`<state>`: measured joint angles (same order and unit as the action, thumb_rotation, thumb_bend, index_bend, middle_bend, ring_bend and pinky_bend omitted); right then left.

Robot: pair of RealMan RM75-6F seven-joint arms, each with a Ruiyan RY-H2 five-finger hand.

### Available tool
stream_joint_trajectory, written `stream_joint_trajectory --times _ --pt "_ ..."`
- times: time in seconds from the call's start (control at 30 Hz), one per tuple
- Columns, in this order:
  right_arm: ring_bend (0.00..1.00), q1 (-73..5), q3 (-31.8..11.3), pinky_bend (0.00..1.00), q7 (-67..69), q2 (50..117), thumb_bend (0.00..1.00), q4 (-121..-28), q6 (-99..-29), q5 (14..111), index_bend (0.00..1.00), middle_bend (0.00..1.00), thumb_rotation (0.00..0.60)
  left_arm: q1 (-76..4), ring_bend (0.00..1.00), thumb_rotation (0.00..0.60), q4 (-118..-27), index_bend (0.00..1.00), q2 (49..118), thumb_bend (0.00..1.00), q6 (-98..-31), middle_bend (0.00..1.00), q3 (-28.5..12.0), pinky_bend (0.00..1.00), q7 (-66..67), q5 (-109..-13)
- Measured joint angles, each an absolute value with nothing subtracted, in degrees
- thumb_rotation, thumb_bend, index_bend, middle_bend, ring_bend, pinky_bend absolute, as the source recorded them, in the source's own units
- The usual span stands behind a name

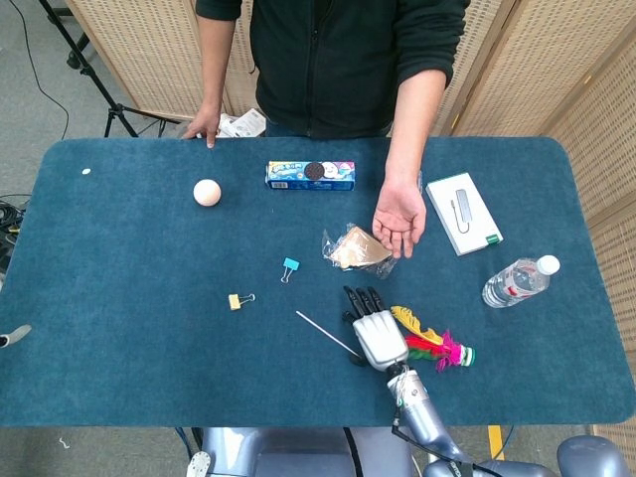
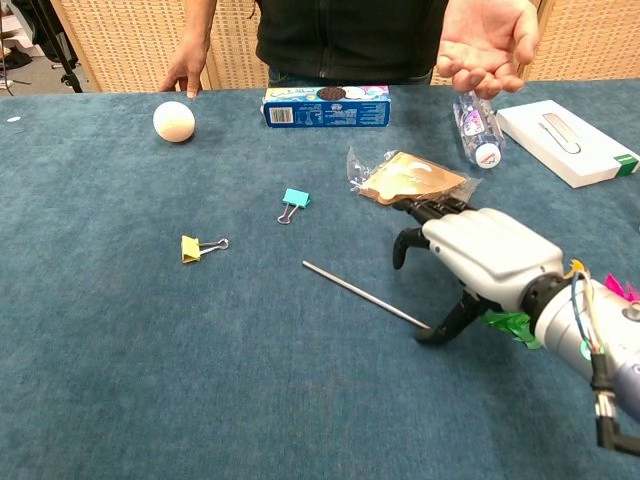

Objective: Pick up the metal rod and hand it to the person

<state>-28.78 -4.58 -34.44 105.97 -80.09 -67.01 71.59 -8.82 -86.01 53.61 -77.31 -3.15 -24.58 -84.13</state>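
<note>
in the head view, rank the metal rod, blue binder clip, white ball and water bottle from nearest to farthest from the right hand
Measured from the right hand:
1. metal rod, just to its left, at the thumb.
2. blue binder clip, up and to the left.
3. water bottle, off to the right.
4. white ball, far up-left near the person's side.

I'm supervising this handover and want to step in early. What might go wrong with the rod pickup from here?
The metal rod is thin and lies flat on the table; the right robot hand reaches only its near end, so it may slip or pivot. The feathered shuttlecock beside the wrist could get knocked. The snack packet lies between the rod and the person's open palm.
</note>
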Motion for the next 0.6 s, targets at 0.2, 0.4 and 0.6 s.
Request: stream_joint_trajectory --times 0.2,0.4,0.6 --pt "0.00 -29.39 -6.37 0.00 -33.74 105.60 0.04 -78.43 -67.05 71.82 0.34 0.00 0.600 -8.88 0.00 0.600 -86.43 0.00 53.62 0.13 -77.22 0.00 -3.12 0.00 -23.99 -84.00" --pt "0.00 -30.20 -7.72 0.00 -34.31 105.36 0.04 -77.58 -66.79 71.51 0.34 0.00 0.600 -8.89 0.00 0.600 -86.58 0.00 53.59 0.13 -77.22 0.00 -3.04 0.00 -23.85 -84.04" --pt "0.00 -30.17 -8.03 0.00 -34.08 104.62 0.05 -79.20 -66.82 71.30 0.34 0.00 0.600 -8.93 0.00 0.600 -86.49 0.00 53.57 0.13 -77.11 0.00 -3.05 0.00 -24.02 -83.96"
